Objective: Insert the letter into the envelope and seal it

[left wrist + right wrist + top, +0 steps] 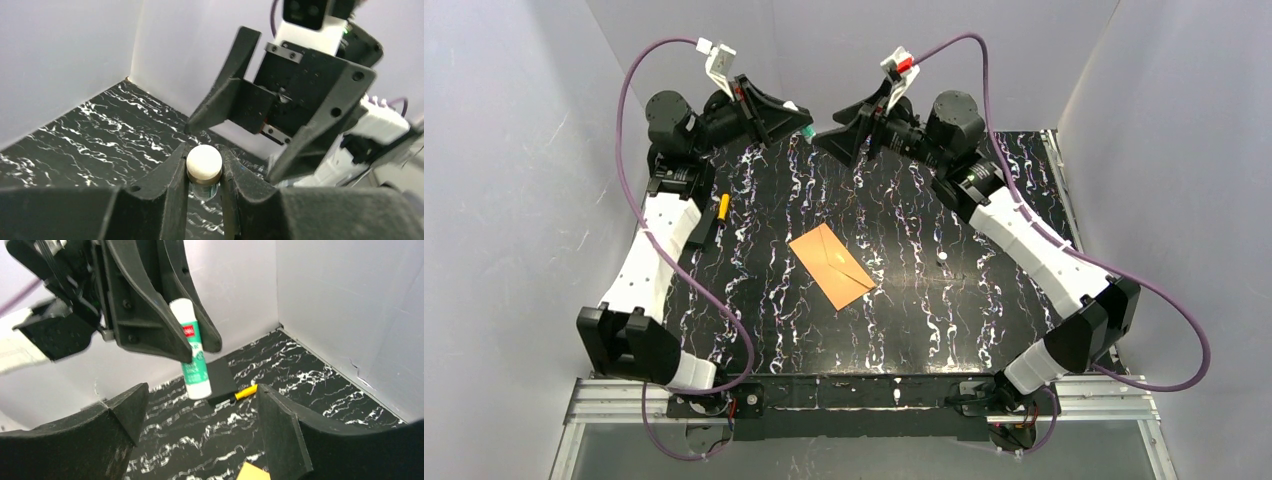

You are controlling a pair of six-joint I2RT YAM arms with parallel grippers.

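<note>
The surface point(924, 320) is black with white marbled veining. The envelope point(831, 266) lies flat on it, well apart from the left claw point(801, 122) and right claw point(822, 141), on their arm-base side. A dark flat card point(222, 380) and a yellow-orange stick-shaped item point(722, 207) touching it lie left of the left claw. A small white object point(942, 257) lies on the arm-base side of the right claw.

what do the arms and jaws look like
Both arms match: the left arm and right arm have white shells over black joints, a purple cable running to each wrist, and matte black, tapered, wedge-shaped jaws.
</note>
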